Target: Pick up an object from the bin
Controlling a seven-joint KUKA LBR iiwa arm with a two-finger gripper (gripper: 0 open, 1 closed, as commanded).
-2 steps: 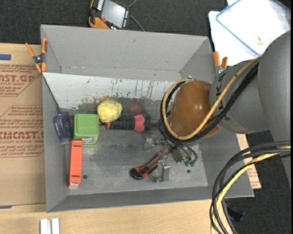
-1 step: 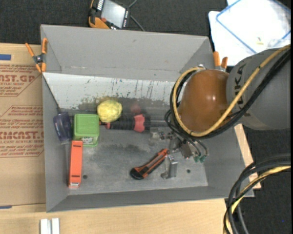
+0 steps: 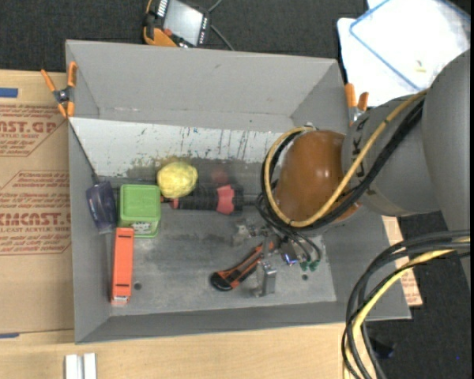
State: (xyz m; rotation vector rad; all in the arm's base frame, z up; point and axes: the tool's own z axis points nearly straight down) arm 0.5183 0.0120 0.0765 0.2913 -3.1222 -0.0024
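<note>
- Front of the bin (image 3: 87, 322), right of centre: a slim black-and-orange tool (image 3: 231, 278) lies flat on the floor. It runs slantwise, black looped end toward the front-left, orange streak pointing up to the right.
- The gripper (image 3: 267, 273) is right at that upper-right end, low over the floor, with the arm's brown cover (image 3: 312, 176) bulging above it. Touching or just beside? Too cluttered to call.
- Released or clenched? I cannot tell; wrist hardware and cables crowd that spot.
- My read on the tool: stiff, fairly light, hard and maybe a bit slick, not fragile. Lying so flat, it leaves little to get under. I'd take it across the narrow shank midway along, not at the looped end, or it could swing.
- Front-left: an orange bar (image 3: 122, 265) lies along the left wall, well apart from the gripper.
- Further back on the left: a green box (image 3: 140, 208), with a blue see-through thing (image 3: 101, 204) touching its left side.
- Behind those, toward the back wall: a yellow ball (image 3: 178, 178), and just right of it a black handle with a red end (image 3: 209, 200), near the cover but clear of the gripper.
</note>
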